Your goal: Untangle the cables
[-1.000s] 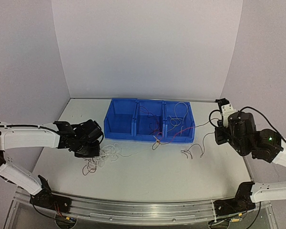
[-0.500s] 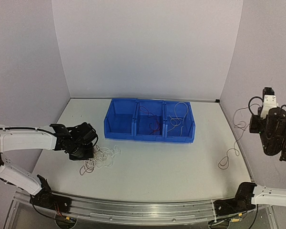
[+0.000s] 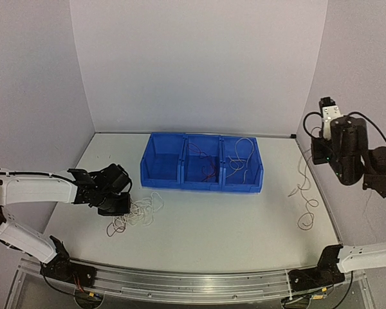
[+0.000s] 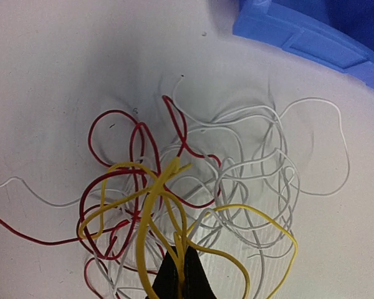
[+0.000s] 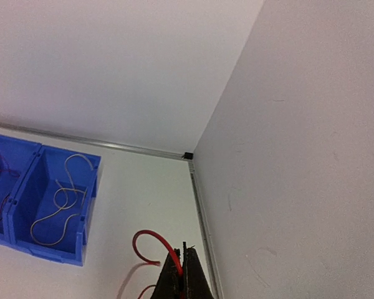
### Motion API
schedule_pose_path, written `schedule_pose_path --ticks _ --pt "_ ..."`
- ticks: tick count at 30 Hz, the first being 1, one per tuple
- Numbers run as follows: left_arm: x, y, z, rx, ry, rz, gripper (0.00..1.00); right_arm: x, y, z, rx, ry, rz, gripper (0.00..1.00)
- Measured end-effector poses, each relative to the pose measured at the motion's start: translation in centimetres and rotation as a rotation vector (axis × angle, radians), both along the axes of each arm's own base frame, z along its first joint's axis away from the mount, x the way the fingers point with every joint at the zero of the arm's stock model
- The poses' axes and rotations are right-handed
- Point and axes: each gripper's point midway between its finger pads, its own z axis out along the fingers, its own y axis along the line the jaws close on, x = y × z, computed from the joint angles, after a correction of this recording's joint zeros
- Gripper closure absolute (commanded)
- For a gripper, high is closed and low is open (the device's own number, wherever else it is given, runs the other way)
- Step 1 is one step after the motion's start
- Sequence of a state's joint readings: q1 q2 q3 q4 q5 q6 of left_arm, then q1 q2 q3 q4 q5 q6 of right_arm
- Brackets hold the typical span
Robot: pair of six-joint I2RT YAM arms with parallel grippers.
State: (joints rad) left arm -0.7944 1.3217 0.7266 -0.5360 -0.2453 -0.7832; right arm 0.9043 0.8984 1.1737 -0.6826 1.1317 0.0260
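A tangle of red, white and yellow cables lies on the table left of the blue bins; in the top view the tangle sits just right of my left gripper. The left gripper is shut on a yellow cable at the tangle's near edge. My right gripper is raised near the right wall, shut on a red cable. In the top view that cable hangs from the right gripper down to the table.
The three-compartment blue bin stands mid-table; its middle compartment holds a red cable, its right one a pale looped cable. A bin corner shows above the tangle. The right wall is close to the right gripper.
The right arm pulled one cable away from the bins' front, swung right and rose with it hanging. The left gripper barely moved.
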Motion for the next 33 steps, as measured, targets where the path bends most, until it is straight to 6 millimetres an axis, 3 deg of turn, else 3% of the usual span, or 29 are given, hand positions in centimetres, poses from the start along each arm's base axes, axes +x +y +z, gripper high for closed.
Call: schedule_pose_path --ticks 3,6,9,15,21,27,33 --pt "0.1 -0.9 0.6 -0.041 -0.014 -0.037 1.0 1.6 3.5 -0.9 -0.005 0.073 0.079 1.0" --pt "0.2 -1.7 1.2 -0.076 -0.03 -0.069 0.99 2.8 6.7 -0.4 0.032 0.116 0.156 1.0" --pt "0.3 -2.2 1.3 -0.094 -0.032 -0.084 0.99 3.9 9.4 1.4 0.088 0.125 0.219 1.0" --pt "0.3 -2.7 1.4 -0.113 -0.031 -0.097 0.99 6.6 15.4 7.2 0.222 0.076 0.332 1.0" --pt "0.2 -2.7 1.0 -0.12 -0.028 -0.1 1.0 9.6 20.6 11.0 0.282 0.022 0.407 1.0" --pt "0.2 -2.9 0.8 -0.132 -0.033 -0.103 1.0 12.9 24.8 13.5 0.278 -0.073 0.44 1.0" --pt "0.2 -2.9 0.7 -0.135 -0.032 -0.104 1.0 16.1 26.6 13.1 0.238 -0.127 0.436 1.0"
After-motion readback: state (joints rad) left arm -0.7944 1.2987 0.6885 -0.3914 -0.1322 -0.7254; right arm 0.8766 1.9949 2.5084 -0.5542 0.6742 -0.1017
